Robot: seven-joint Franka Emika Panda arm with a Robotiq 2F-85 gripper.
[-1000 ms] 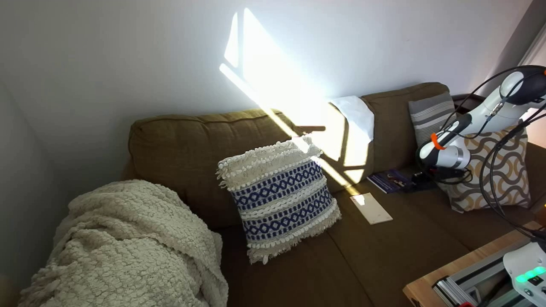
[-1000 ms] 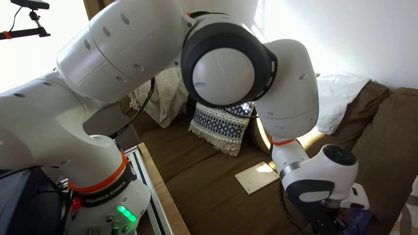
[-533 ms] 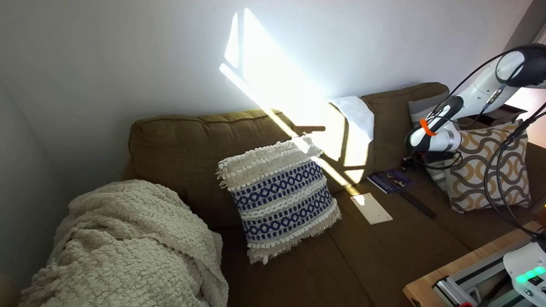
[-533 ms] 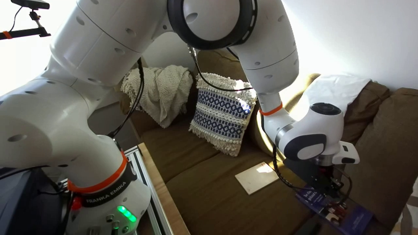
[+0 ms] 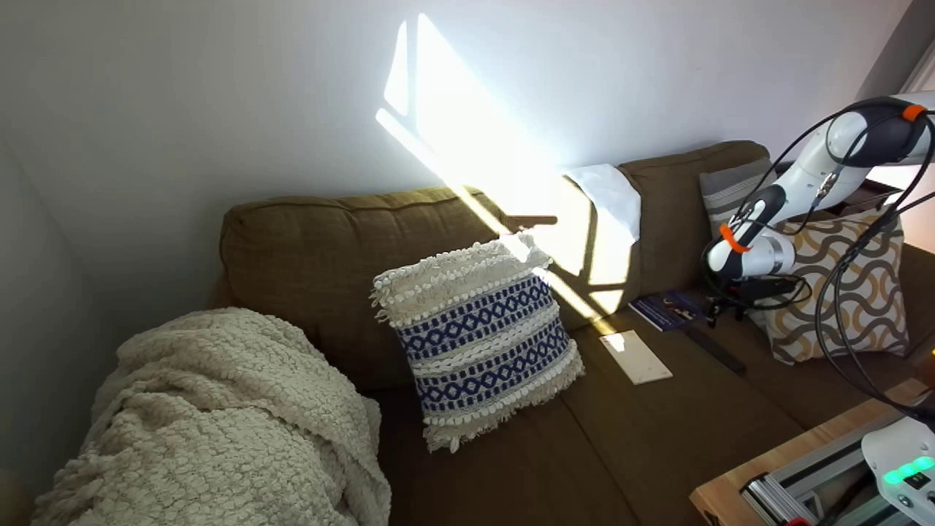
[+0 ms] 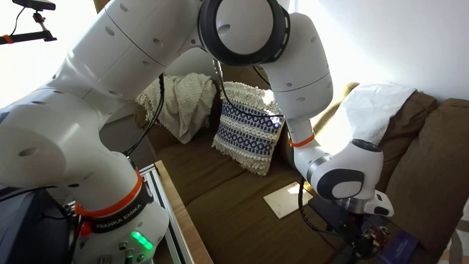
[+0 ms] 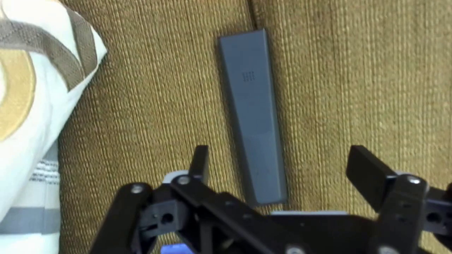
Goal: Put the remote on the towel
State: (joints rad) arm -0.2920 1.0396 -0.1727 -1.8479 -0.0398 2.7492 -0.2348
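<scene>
Remote (image 7: 253, 118) lies unmoved, the hand (image 7: 278, 165) now higher.

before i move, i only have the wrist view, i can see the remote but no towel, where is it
Observer: The towel is draped over the back of the sofa, as both exterior views show.
Operator: ok and that blue bit at the bottom of my picture
Observer: Most likely the book, which lies flat on the seat near the remote.
Operator: anything else flat down there
Observer: Yes, what looks like a pale board, between the book and the fringed cushion.
</scene>
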